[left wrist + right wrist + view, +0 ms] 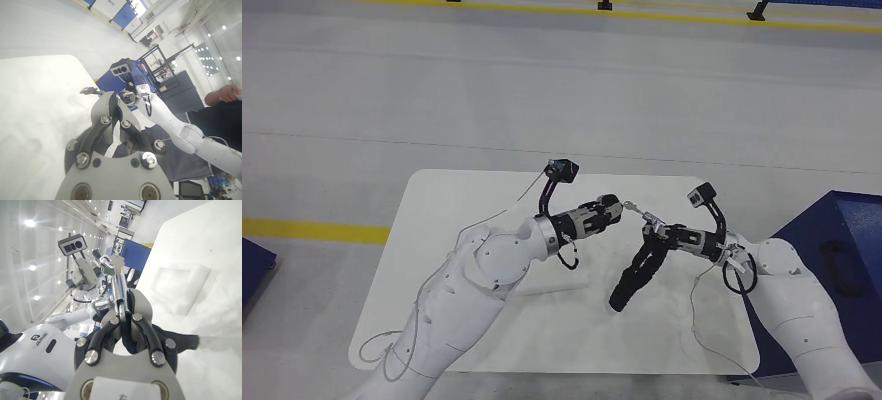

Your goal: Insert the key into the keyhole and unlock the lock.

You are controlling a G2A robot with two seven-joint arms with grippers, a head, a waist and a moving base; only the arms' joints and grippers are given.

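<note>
Key [117,263], one, in one lock [118,287]; right fingers [140,306] clamped on it, left fingers [101,108] together.

lock [117,287] is showing glossy chromed metal; key [117,263] at the lock's end, duller metal; table [189,237] is looking matt, smooth.

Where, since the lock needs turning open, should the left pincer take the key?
By the key's flat head, pads on its broad faces, coming end-on along the lock barrel, opposite the right pincer clamping it. The blade seems sunk in the barrel; only the head is free, and flat faces suit twisting.
</note>
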